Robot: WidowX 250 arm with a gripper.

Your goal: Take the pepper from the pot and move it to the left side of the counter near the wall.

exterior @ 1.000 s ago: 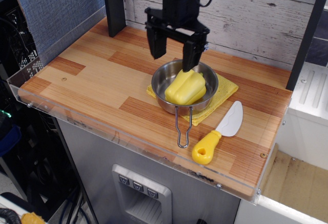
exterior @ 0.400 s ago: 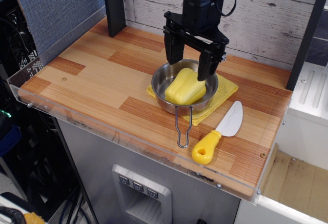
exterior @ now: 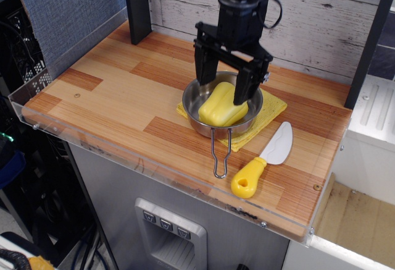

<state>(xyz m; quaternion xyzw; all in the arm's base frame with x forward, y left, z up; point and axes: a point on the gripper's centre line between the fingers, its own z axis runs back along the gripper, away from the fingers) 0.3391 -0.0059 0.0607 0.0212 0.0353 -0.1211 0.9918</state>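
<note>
The yellow pepper [exterior: 222, 105] lies in the steel pot [exterior: 252, 120], which stands on a yellow cloth [exterior: 270, 110] on the wooden counter [exterior: 117, 91]. My black gripper [exterior: 223, 89] hangs over the pot with its jaws open. One finger is at the pepper's left side and the other at its right, their tips down inside the pot's rim. I cannot tell if they touch the pepper. The blue-grey wall [exterior: 68, 10] stands along the counter's left edge.
A white toy knife with a yellow handle [exterior: 259, 165] lies right of the pot's wire handle [exterior: 220, 156]. A black post [exterior: 137, 4] stands at the back left. A whitewashed plank wall [exterior: 315, 16] backs the counter. A clear acrylic rim [exterior: 123, 152] edges the front.
My gripper moved right from the pot's back-left rim to above the pepper, then came down so its open fingers straddle the pepper. The pepper has not moved in the pot.
</note>
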